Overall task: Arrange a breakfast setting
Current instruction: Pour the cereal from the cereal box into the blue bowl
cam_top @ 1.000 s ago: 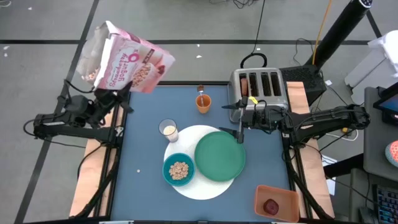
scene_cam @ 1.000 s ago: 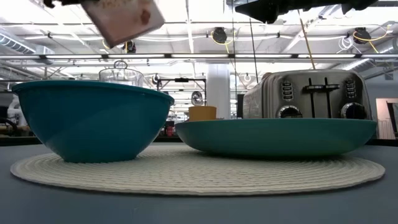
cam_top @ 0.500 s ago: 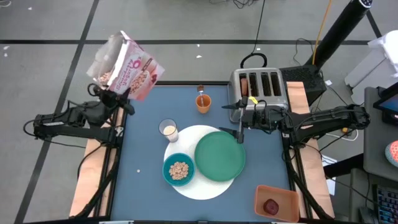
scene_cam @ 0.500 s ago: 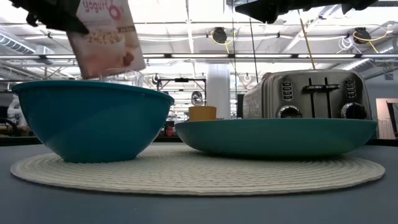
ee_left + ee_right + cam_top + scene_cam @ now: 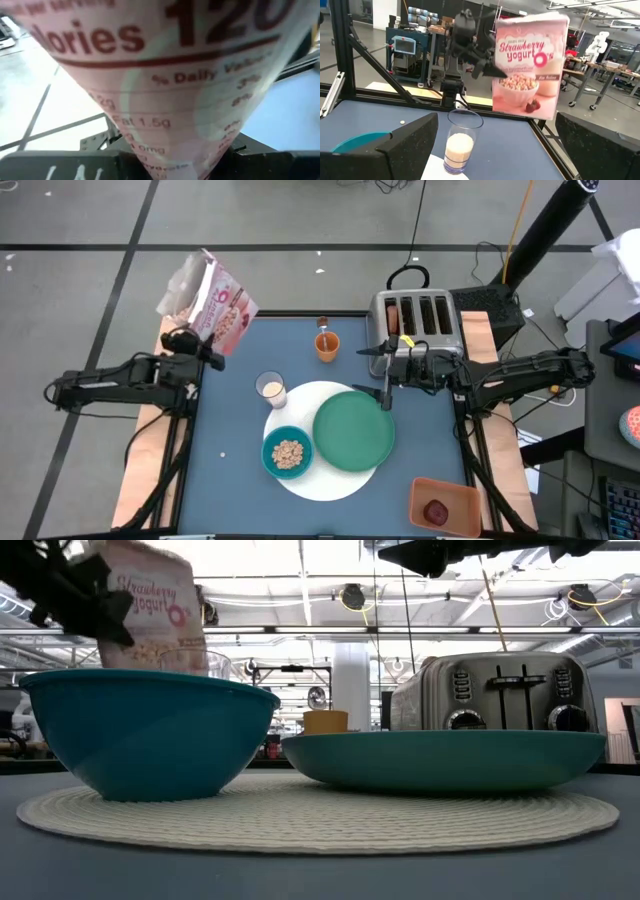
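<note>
the left gripper is clamped on a pink-and-white cardboard cereal box, held upright at the blue desk's ten o'clock corner. the right gripper, fingers spread wide and empty, hangs over the two o'clock rim of the large green plate, just in front of the silver four-slot toaster. the plate and a smaller teal bowl holding cereal sit side by side on a round white woven mat at desk centre. a clear glass of milk stands at the mat's ten o'clock edge; an orange cup stands at twelve. a dark-red fruit lies in an orange rectangular tray at five o'clock.
</note>
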{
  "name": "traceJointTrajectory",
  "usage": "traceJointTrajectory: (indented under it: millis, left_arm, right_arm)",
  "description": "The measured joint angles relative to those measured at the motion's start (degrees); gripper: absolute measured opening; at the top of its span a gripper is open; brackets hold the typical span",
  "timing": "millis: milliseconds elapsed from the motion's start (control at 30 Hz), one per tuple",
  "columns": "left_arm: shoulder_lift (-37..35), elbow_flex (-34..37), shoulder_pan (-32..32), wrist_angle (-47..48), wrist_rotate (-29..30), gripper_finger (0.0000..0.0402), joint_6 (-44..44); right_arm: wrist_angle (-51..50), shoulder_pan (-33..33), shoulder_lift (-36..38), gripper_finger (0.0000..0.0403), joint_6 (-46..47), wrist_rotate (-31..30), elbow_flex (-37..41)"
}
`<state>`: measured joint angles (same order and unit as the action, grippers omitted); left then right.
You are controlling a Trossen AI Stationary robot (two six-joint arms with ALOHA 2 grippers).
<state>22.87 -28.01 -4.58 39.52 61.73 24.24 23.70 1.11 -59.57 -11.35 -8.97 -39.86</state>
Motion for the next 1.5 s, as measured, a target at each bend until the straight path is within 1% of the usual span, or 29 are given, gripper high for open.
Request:
traceJointTrajectory:
  millis: [200, 367, 467, 600, 700, 1000, 1367, 1500]
  left_arm:
    - [0.0, 5.27, -3.38, -0.75, -0.49, 0.012, 4.03]
    - [0.0, 8.33, -5.39, -5.71, -0.45, 0.012, 4.58]
    - [0.02, 9.79, -6.62, -7.82, -2.69, 0.012, 4.64]
    - [0.0, 11.43, -8.2, -7.49, -5.32, 0.012, 4.49]
    - [0.0, 11.77, -9.1, -7.6, -6.5, 0.012, 4.57]
    - [0.0, 11.81, -10.61, -7.6, -6.62, 0.012, 3.29]
    - [0.0, 11.81, -11.67, -7.58, -7.95, 0.012, 4.75]
    - [0.0, 11.81, -11.7, -7.58, -8.62, 0.012, 2.63]
  right_arm:
    - [0.0, 0.0, 0.0, 0.0396, 0.0, 0.0, 0.0]
    - [0.0, 0.0, 0.0, 0.0396, 0.0, 0.0, 0.0]
    - [0.01, -0.01, 0.0, 0.0396, -0.02, 0.0, 0.0]
    - [-0.01, 0.01, 0.0, 0.0396, 0.03, 0.0, 0.0]
    - [0.0, 0.01, 0.0, 0.0396, 0.07, 0.0, 0.0]
    - [0.0, 0.01, 0.0, 0.0396, 0.12, 0.01, 0.0]
    - [-0.02, 0.01, 0.0, 0.0396, 0.15, 0.0, 0.0]
    - [-0.02, 0.01, 0.0, 0.0396, 0.15, 0.0, 0.0]
